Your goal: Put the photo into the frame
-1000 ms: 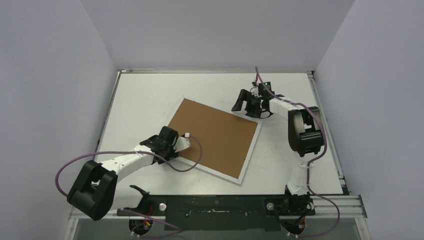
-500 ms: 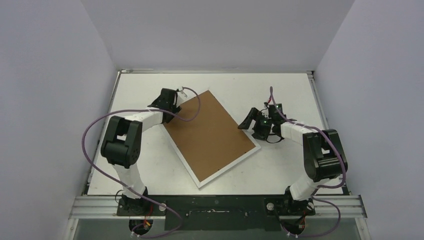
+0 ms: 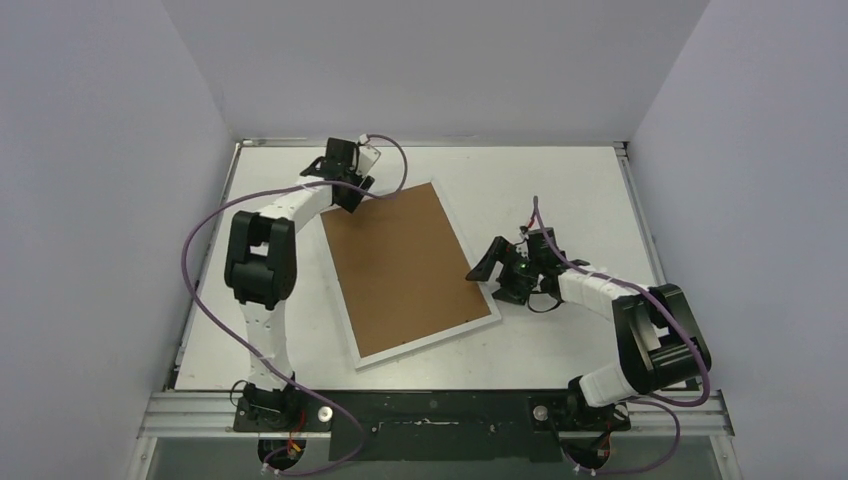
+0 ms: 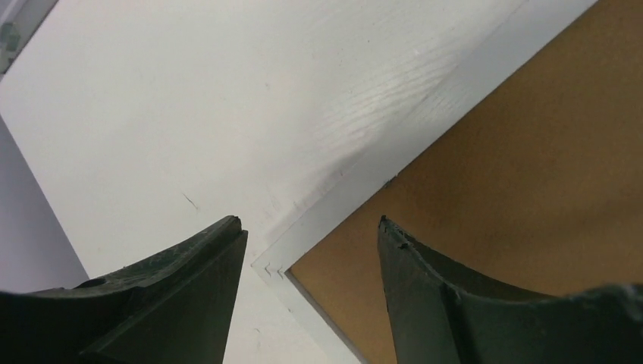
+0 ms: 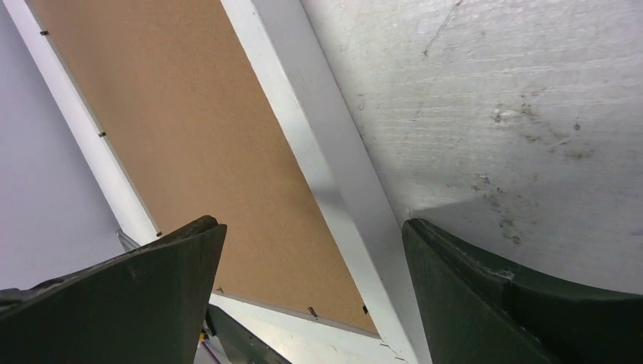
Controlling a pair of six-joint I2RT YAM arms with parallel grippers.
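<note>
Frame (image 3: 428,341) laid flat on white table (image 3: 580,185), back side up, between both arms. Brown backing board (image 3: 405,268) seated inside narrow white border. Left gripper (image 3: 352,193) positioned at frame's far-left corner, fingers spread apart, corner seen in gap between them, nothing clamped. Right gripper (image 3: 488,284) held at frame's right long edge, close to near corner, fingers parted, white border seen between them. Small retaining tabs (image 5: 312,311) seen along board edge.

On the white table (image 3: 580,180) lies 1 frame (image 3: 428,338), backing board (image 3: 405,265) up.
</note>
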